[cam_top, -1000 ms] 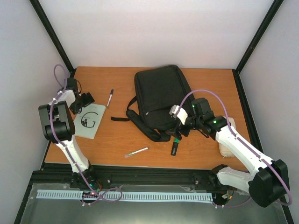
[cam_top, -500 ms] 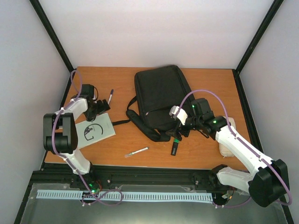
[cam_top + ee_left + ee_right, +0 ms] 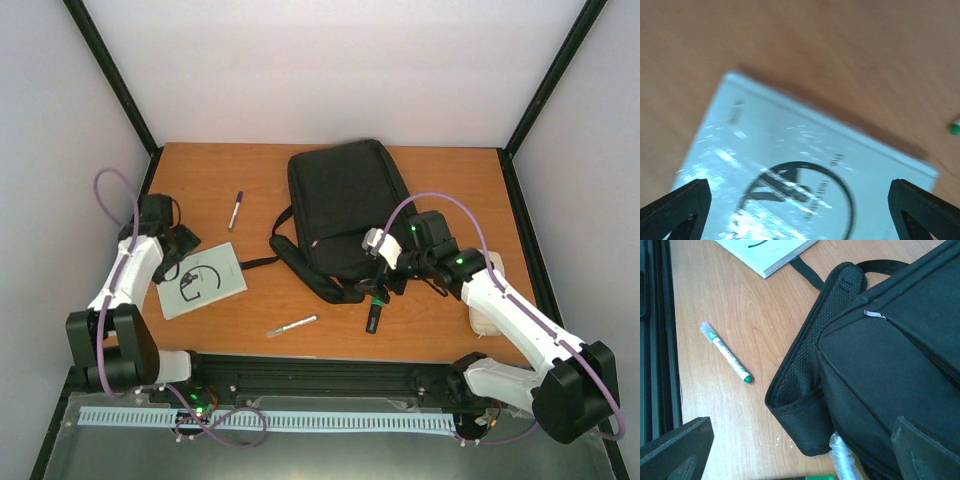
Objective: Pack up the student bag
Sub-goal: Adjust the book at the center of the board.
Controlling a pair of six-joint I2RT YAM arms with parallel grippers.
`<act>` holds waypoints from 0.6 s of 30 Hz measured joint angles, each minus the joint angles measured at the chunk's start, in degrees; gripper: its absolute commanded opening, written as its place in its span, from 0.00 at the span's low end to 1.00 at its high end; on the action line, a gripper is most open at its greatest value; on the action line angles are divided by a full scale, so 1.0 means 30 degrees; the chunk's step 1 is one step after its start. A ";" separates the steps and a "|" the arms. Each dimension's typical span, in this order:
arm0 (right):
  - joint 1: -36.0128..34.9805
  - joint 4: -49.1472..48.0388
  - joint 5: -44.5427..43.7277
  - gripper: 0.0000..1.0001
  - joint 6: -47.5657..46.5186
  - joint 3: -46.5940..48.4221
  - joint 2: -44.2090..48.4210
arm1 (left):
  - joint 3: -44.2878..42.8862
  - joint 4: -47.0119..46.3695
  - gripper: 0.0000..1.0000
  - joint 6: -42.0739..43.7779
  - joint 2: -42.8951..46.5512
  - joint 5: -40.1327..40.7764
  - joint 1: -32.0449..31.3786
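Note:
The student bag is a large black backpack lying flat at the table's middle back. In the right wrist view the bag fills the right half, with its padded strap and a side pocket nearest the fingers. My right gripper hangs open over the bag's near right corner, and in its own view the right gripper holds nothing. My left gripper stands open at the left corner of a pale blue notebook. Seen from the wrist, the left gripper is empty just above the notebook's circular logo.
A pen lies left of the bag. A green-tipped pen lies near the front edge, also in the right wrist view. A black marker lies under the right arm. A cream pouch rests at far right.
The left arm swung right, shifting and turning the notebook toward the bag, then drew back left with its base link folded down. The right arm has not moved.

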State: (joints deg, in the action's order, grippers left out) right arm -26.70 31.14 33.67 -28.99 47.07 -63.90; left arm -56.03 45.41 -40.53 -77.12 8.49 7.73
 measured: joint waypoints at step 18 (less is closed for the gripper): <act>0.0000 0.0160 0.0415 1.00 -0.0240 0.0000 0.0000 | 0.6054 -0.2528 1.00 -0.3155 0.2586 0.0066 0.1304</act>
State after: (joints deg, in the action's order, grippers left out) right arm -26.70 31.62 34.92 -29.71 47.07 -63.90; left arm -37.87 37.82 -50.00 -69.36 8.69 11.64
